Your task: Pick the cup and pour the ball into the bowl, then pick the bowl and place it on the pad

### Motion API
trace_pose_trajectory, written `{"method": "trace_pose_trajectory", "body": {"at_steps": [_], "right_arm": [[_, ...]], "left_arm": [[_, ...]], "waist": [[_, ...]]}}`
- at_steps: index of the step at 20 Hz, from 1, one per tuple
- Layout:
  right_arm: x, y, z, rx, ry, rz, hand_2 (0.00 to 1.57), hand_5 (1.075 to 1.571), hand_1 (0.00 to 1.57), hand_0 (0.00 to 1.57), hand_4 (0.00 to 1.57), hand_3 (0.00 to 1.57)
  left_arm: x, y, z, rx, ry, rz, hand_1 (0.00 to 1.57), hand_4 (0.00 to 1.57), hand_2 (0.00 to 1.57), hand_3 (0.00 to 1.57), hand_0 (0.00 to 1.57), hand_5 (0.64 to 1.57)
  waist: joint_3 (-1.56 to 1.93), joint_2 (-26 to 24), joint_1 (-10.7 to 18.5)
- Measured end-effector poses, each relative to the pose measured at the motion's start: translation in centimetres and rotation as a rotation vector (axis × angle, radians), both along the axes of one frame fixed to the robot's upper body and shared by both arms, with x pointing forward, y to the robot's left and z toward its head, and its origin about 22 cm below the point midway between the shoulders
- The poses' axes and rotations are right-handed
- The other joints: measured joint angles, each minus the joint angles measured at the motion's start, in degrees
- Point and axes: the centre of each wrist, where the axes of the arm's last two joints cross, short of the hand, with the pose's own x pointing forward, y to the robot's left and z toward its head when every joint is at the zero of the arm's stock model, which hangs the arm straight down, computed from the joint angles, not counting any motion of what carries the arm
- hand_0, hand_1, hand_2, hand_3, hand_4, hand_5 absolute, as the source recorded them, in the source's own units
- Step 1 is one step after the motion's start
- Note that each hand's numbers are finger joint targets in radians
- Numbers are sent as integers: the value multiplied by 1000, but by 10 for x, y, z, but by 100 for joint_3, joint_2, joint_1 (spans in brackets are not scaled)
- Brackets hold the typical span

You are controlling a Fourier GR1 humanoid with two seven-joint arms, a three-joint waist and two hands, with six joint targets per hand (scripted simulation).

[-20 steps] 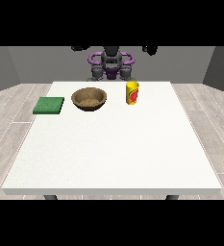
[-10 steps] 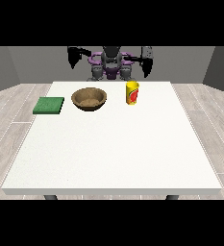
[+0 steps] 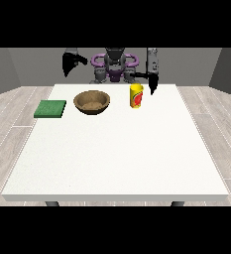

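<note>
A yellow cup [image 3: 136,95] with a red mark stands upright near the table's far edge; no ball shows from here. Left of it sits a brown wooden bowl [image 3: 91,102]. A green square pad [image 3: 50,108] lies at the far left of the table. The hand at the view's right [image 3: 152,82] hangs just right of the cup and a little above it, fingers straight and pointing down, apart from the cup. The hand at the view's left [image 3: 72,62] is raised above the table's back left, behind the bowl, holding nothing.
The white table [image 3: 117,149] stretches towards the camera. The robot's body [image 3: 115,67] stands behind the far edge. Grey plank floor [image 3: 221,134] surrounds the table.
Both arms have come down and spread outwards from the body. The hand at the view's right has come down beside the cup; the other has moved outwards at the back left. Cup, bowl, pad unmoved.
</note>
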Motion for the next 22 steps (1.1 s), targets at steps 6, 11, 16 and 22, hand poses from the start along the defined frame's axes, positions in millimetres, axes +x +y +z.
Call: {"method": "trace_pose_trajectory", "body": {"at_steps": [6, 11, 16, 22], "right_arm": [[5, -16, -7, -17, 22, 4, 384, 1566, 0, 0, 638, 589], [10, -31, -15, -18, 43, 8, 350, 1566, 0, 0, 636, 516], [14, -37, -11, -19, 45, 11, 354, 1568, 0, 0, 620, 555], [18, -47, -3, -23, 19, 13, 360, 1568, 0, 0, 626, 487]], "left_arm": [[6, 2, -29, 15, 31, 33, 0, 0, 0, 0, 0, 1530], [14, -8, -39, 18, 47, 44, 0, 0, 0, 0, 0, 1525], [21, -10, -50, 9, 54, 58, 0, 0, 0, 0, 0, 1531], [32, -10, -53, 22, 40, 79, 0, 0, 0, 0, 0, 1569]], "waist": [[0, -113, -132], [2, -197, -203], [2, -202, -265], [1, -40, -368]]}}
